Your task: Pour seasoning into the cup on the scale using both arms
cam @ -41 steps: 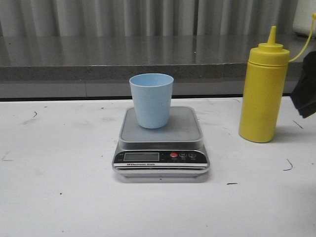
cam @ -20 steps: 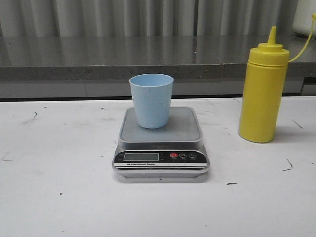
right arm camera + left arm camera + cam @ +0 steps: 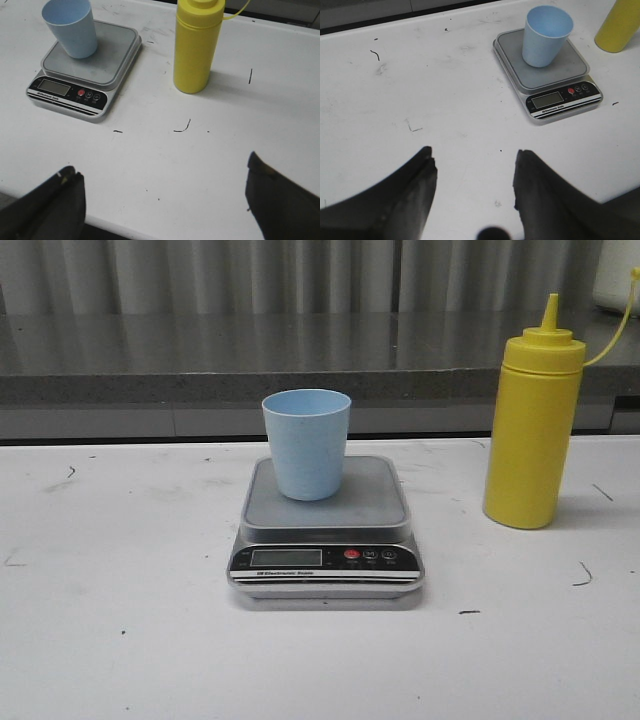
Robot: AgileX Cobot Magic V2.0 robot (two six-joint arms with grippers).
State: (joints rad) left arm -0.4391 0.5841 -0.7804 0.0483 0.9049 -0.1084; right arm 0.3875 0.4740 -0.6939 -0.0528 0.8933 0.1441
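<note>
A white table [image 3: 120,640] fills the front view, and a silver scale [image 3: 326,570] sits in the middle of it. The scale has a grey top, a black front strip, a small screen and a red button [image 3: 352,554]. A pale blue cup [image 3: 307,443] stands upright on the grey top, toward the 12 o'clock side of the scale and a little to the left. The cup looks empty from the wrist views. A tall yellow seasoning bottle [image 3: 533,430] stands upright on the table at about 2 o'clock from the scale, near it but not touching. Its pointed tip is bare, and its thin cap strap [image 3: 615,330] bends away toward 3 o'clock. Small dark marks dot the table. No arm shows in the front view. In the left wrist view, the left gripper [image 3: 475,185] hangs over bare table with its two fingers apart, and it holds nothing. In the right wrist view, the right gripper [image 3: 165,200] has its fingers spread very wide, and it holds nothing too. The bottle and the scale lie well out in front of it. Behind the table runs a grey ledge [image 3: 200,355] with a ribbed wall above.
</note>
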